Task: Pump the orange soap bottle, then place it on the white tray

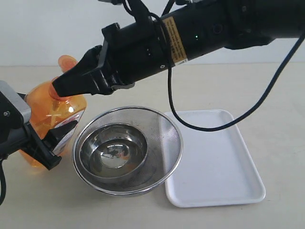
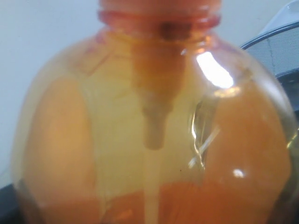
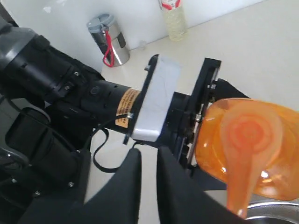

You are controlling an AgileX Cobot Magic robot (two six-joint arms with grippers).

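Observation:
The orange soap bottle leans at the left of the table, and its translucent body fills the left wrist view. My left gripper is shut on the bottle's lower body. The right arm reaches across from the upper right, and my right gripper sits at the bottle's top, just in front of the orange pump head. In the right wrist view its black fingers stand almost together with nothing between them, and the pump head lies beside them. The white tray lies flat on the right.
A steel bowl sits inside a mesh strainer between the bottle and the tray, touching the tray's left rim. A steel cup and a clear bottle stand by a wall off to the left. A black cable hangs over the tray.

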